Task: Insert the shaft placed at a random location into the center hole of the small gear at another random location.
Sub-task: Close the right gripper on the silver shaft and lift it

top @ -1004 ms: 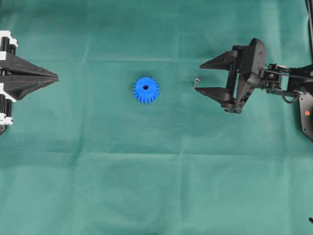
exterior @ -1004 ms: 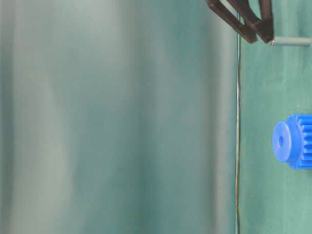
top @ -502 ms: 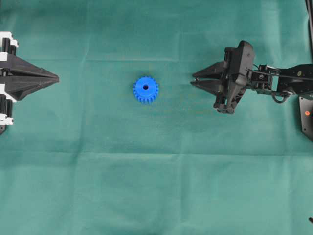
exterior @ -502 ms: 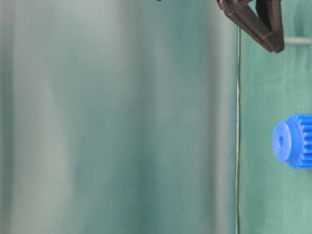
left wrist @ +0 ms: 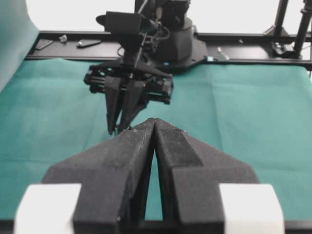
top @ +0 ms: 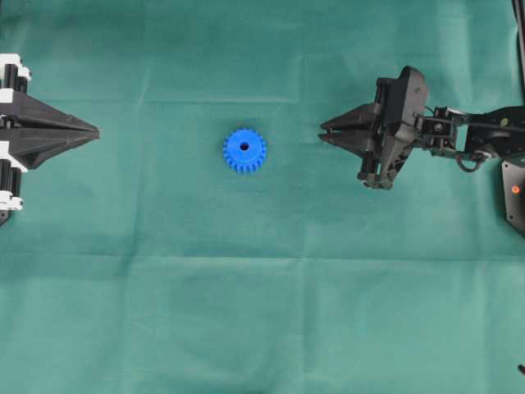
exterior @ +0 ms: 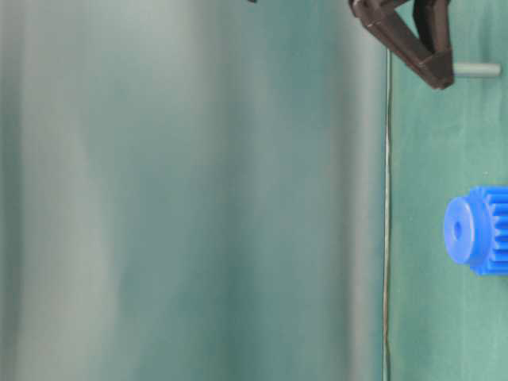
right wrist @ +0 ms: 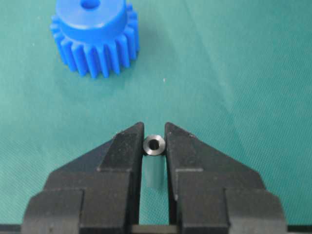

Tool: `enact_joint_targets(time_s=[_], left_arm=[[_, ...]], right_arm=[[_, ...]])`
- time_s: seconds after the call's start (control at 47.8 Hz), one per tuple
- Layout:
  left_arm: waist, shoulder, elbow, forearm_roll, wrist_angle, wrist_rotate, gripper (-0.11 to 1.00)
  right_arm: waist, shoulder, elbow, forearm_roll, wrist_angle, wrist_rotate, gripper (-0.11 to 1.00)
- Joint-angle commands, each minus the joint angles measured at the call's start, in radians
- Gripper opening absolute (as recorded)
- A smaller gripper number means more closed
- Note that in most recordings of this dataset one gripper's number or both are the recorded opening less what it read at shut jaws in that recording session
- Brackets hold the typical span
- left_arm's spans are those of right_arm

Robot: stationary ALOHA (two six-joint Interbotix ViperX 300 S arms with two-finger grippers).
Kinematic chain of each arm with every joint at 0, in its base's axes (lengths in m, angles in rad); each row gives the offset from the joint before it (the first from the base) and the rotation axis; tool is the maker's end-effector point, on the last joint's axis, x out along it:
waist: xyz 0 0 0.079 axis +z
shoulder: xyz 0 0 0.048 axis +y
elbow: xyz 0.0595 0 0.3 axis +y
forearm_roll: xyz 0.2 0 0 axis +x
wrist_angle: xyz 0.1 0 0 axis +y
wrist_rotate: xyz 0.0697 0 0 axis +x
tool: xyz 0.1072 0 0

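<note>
The small gear (top: 244, 150) is bright blue and lies flat mid-table with its center hole (top: 244, 146) facing up. It also shows in the right wrist view as the gear (right wrist: 92, 36) ahead of the jaws. My right gripper (top: 323, 133) is to the right of the gear, shut on the shaft (right wrist: 154, 145), a small silver pin pinched upright between the two fingertips. In the table-level view the shaft (exterior: 476, 70) sticks out below the dark fingertips (exterior: 438, 73), apart from the gear (exterior: 476, 240). At the left edge my left gripper (top: 93, 130) is shut and holds nothing.
Green cloth (top: 262, 312) covers the whole table, with faint creases. The right arm's black links and cables (top: 476, 144) reach in from the right edge. In the left wrist view a black rail with the arm base (left wrist: 175, 44) runs along the far side.
My right gripper moved left over the shaft and its jaws closed from wide open onto it. The gear and the left gripper have not moved.
</note>
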State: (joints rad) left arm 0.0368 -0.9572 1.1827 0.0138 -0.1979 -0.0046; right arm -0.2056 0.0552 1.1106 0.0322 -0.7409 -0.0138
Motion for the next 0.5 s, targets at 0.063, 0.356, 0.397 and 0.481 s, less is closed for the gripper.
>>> enact_joint_targets(time_s=[0.063, 0.356, 0.397, 0.481], left_arm=[[0.003, 0.006, -0.011, 0.002, -0.003, -0.002, 0.03], [0.003, 0.008, -0.011, 0.002, 0.002, -0.002, 0.03], [0.003, 0.008, -0.011, 0.002, 0.002, -0.002, 0.03], [0.003, 0.006, -0.011, 0.002, 0.002, -0.002, 0.03]], right_arm=[[0.002, -0.121, -0.031, 0.000, 0.106, 0.006, 0.13], [0.003, -0.225, -0.055, -0.005, 0.250, 0.000, 0.13], [0.003, -0.224, -0.055, -0.005, 0.250, 0.000, 0.13], [0.003, -0.224, -0.055, -0.005, 0.250, 0.000, 0.13]])
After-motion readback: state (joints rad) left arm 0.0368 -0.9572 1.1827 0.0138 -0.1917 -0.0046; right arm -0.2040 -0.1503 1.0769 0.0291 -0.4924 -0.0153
